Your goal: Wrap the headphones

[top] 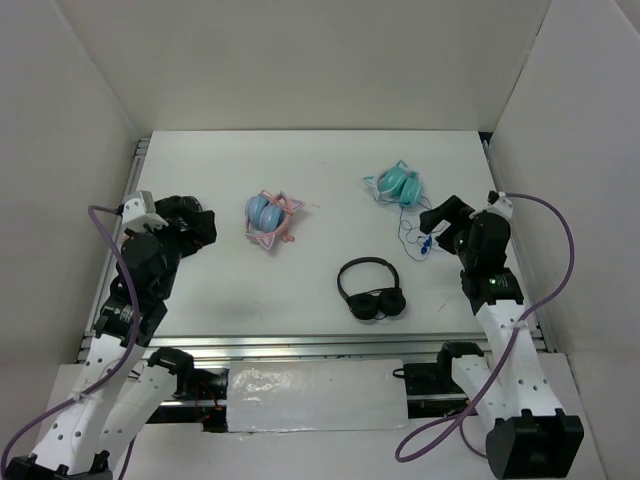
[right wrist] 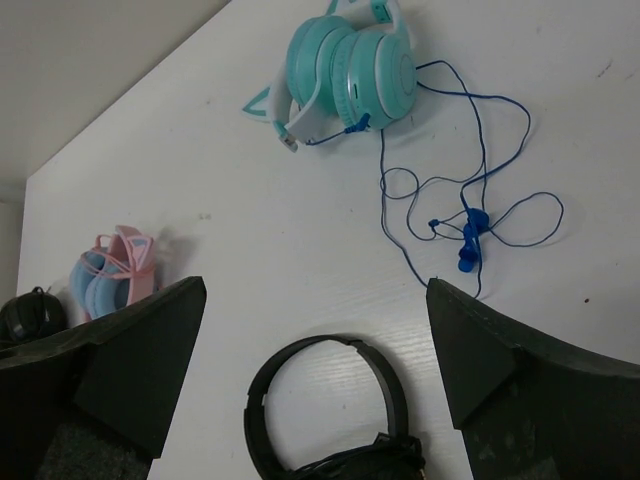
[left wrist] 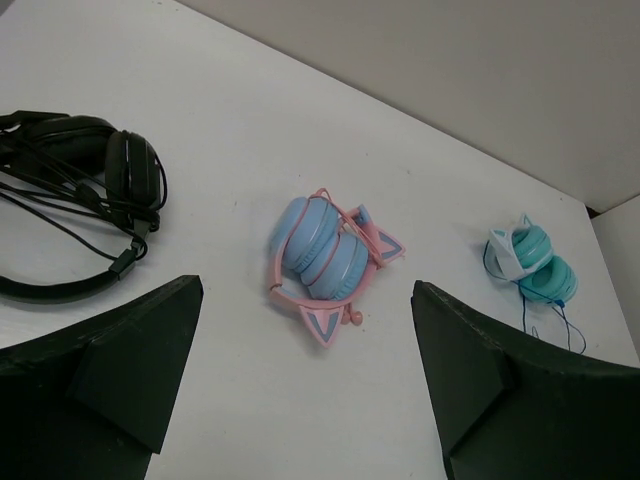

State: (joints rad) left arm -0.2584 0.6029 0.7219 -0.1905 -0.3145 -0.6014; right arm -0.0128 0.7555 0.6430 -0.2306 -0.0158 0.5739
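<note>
The teal cat-ear headphones (top: pixel 402 184) lie folded at the back right of the table. They also show in the right wrist view (right wrist: pixel 350 70) and the left wrist view (left wrist: pixel 530 265). Their thin blue cable (right wrist: pixel 470 160) trails loose in loops toward the front, ending in a small blue plug (right wrist: pixel 470 240). My right gripper (top: pixel 435 228) is open and empty, hovering just right of the cable's loops. My left gripper (top: pixel 200 228) is open and empty at the left side, well apart from the teal headphones.
A blue-cupped pair with a pink cat-ear band (top: pixel 267 217) lies left of centre, its cable wrapped. Plain black headphones (top: pixel 371 291) lie near the front centre. White walls enclose the table (top: pixel 320 160) on three sides.
</note>
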